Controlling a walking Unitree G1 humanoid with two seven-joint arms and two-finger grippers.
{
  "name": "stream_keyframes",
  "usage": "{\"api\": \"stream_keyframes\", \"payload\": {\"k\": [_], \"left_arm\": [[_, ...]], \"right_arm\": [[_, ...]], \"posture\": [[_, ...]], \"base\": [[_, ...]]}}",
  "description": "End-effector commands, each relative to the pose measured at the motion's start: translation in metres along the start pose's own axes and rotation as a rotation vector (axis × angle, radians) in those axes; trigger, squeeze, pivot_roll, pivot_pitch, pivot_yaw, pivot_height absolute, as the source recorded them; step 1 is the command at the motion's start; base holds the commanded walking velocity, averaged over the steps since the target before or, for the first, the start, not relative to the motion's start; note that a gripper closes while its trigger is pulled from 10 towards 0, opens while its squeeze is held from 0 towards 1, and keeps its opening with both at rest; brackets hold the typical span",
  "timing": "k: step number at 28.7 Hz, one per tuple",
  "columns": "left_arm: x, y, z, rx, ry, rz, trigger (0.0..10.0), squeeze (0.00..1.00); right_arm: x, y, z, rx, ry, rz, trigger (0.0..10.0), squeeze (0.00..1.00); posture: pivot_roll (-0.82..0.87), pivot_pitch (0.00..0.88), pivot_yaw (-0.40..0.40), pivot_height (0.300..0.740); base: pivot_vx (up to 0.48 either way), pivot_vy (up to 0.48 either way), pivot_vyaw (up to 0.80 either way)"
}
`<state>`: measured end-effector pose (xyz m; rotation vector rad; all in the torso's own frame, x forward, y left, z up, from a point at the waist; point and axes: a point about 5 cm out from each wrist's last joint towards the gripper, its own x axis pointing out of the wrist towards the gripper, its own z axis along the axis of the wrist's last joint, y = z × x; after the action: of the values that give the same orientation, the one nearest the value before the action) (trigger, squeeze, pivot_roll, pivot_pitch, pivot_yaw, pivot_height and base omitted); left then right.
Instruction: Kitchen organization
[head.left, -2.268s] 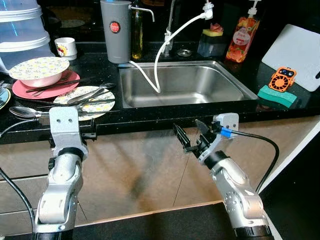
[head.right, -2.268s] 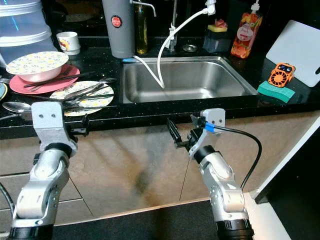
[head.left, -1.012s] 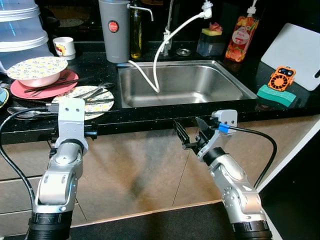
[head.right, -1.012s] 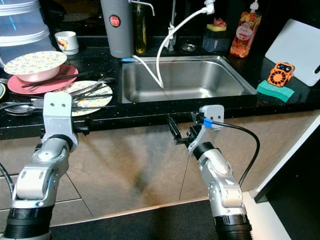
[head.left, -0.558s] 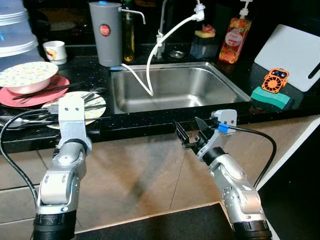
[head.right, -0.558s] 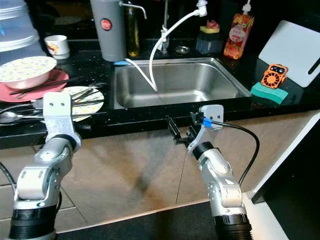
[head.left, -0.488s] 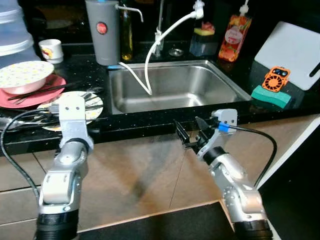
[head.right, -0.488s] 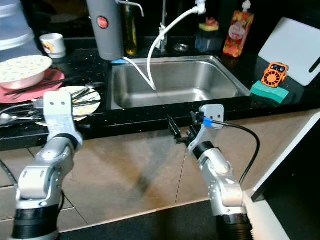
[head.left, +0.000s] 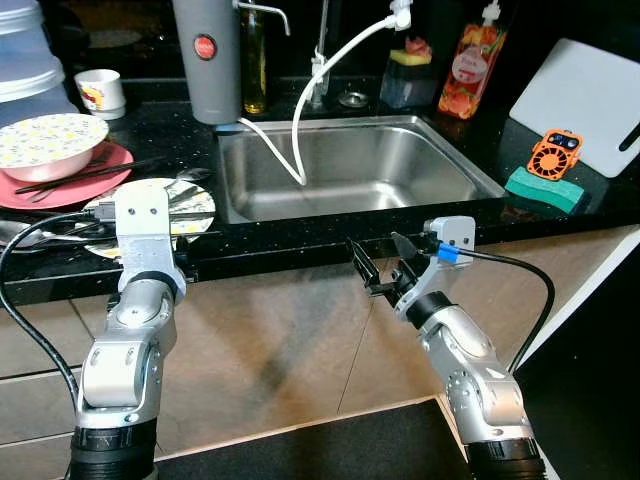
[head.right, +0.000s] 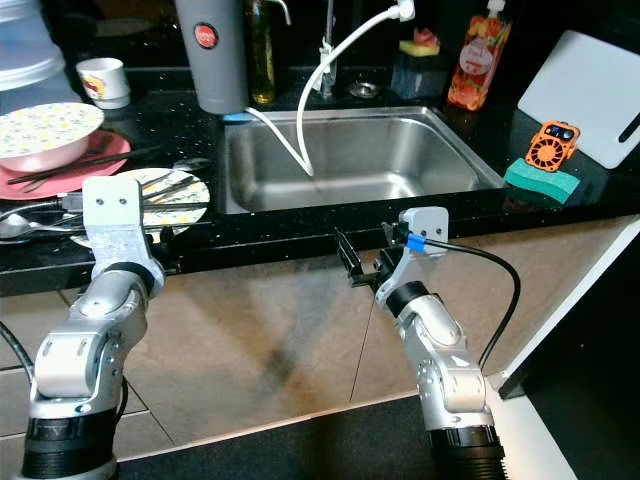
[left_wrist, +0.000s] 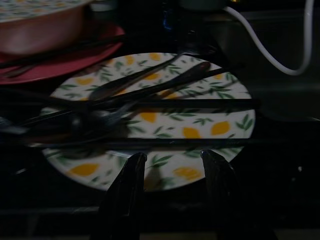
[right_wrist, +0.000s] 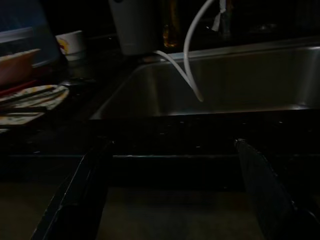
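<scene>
A floral plate with several pieces of dark cutlery lies on the black counter left of the steel sink. Behind it, a floral bowl rests on a pink plate with chopsticks. My left gripper is open at the counter's front edge, its fingers pointing at the floral plate and holding nothing. My right gripper hangs open and empty in front of the cabinet, just below the sink's front edge. In the right wrist view its fingertips stand wide apart.
A grey jug, a small cup and a white hose that runs into the sink stand at the back. An orange soap bottle, green sponge, orange fan and white cutting board are on the right.
The camera has shifted a little. My left arm has moved toward the counter edge in front of the floral plate. My right gripper keeps its pose, still open.
</scene>
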<state>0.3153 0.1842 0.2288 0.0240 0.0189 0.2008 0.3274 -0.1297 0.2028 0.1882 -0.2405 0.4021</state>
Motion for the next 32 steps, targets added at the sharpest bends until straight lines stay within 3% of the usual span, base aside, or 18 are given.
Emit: {"api": "stream_keyframes", "payload": {"k": [1,8,9,10,11,18,19,20,23,25,27,28,29,32], "left_arm": [[0.000,0.004,-0.006,0.007,0.026,0.032,10.0,0.00],[0.000,0.010,-0.007,-0.003,0.035,0.063,10.0,0.00],[0.000,0.010,-0.007,-0.006,0.036,0.063,0.8,0.00],[-0.001,0.010,-0.006,-0.021,0.031,0.059,0.8,0.00],[-0.001,0.009,-0.005,-0.033,0.026,0.042,0.0,0.00],[-0.004,0.013,-0.007,-0.008,0.019,0.074,0.0,0.00],[-0.005,0.013,-0.007,0.004,0.017,0.069,3.5,0.00],[-0.006,0.013,-0.008,0.007,0.014,0.064,9.9,0.00],[-0.019,0.005,0.005,0.022,-0.165,-0.050,10.0,0.00],[-0.027,0.003,0.004,0.014,-0.219,-0.106,10.0,0.00],[-0.030,0.003,0.003,0.016,-0.233,-0.125,10.0,0.00],[-0.036,0.001,-0.003,0.026,-0.232,-0.166,10.0,0.00],[-0.050,-0.002,-0.021,0.100,-0.191,-0.245,10.0,0.00],[-0.061,-0.001,-0.035,0.104,-0.160,-0.276,10.0,0.00]], "right_arm": [[-0.003,-0.001,-0.003,0.003,0.016,-0.002,10.0,0.00],[-0.003,0.000,-0.004,0.004,0.019,0.000,10.0,0.00],[-0.003,0.000,-0.004,0.004,0.019,0.000,10.0,0.00],[-0.003,0.000,-0.004,0.004,0.019,0.001,10.0,0.00],[-0.003,0.000,-0.004,0.004,0.019,0.001,10.0,0.00],[-0.004,0.000,-0.005,0.002,0.025,0.002,10.0,0.00],[-0.005,0.000,-0.006,0.002,0.027,0.002,10.0,0.00],[-0.005,-0.001,-0.006,0.002,0.031,0.002,10.0,0.00],[-0.010,-0.002,-0.013,0.004,0.051,0.001,10.0,0.00],[-0.016,-0.005,-0.018,0.013,0.054,-0.009,10.0,0.00],[-0.018,-0.006,-0.020,0.015,0.055,-0.013,10.0,0.00],[-0.023,-0.007,-0.025,-0.003,0.074,-0.013,10.0,0.00],[-0.033,-0.008,-0.034,-0.028,0.113,-0.018,10.0,0.00],[-0.042,-0.007,-0.040,-0.044,0.139,-0.012,10.0,0.00]], "posture": [[-0.04,0.105,-0.032,0.740],[-0.04,0.102,-0.032,0.740],[-0.04,0.102,-0.032,0.740],[-0.04,0.101,-0.032,0.740],[-0.04,0.100,-0.031,0.740],[-0.04,0.091,-0.030,0.740],[-0.04,0.091,-0.030,0.740],[-0.04,0.090,-0.030,0.740],[-0.04,0.086,-0.032,0.740],[-0.04,0.085,-0.033,0.740],[-0.04,0.085,-0.033,0.740],[-0.04,0.087,-0.034,0.740],[-0.04,0.091,-0.033,0.740],[-0.04,0.104,-0.031,0.740]], "base": [[0.000,0.000,0.00],[0.000,0.000,0.00],[0.000,0.000,0.00],[0.000,0.000,0.00],[0.000,0.000,0.00],[0.000,0.000,0.00],[0.000,0.000,0.00],[0.000,0.000,0.00],[0.000,0.000,0.00],[0.000,0.000,0.00],[0.000,0.000,0.00],[0.000,0.000,0.00],[0.000,0.000,0.00],[0.000,0.000,0.00]]}}
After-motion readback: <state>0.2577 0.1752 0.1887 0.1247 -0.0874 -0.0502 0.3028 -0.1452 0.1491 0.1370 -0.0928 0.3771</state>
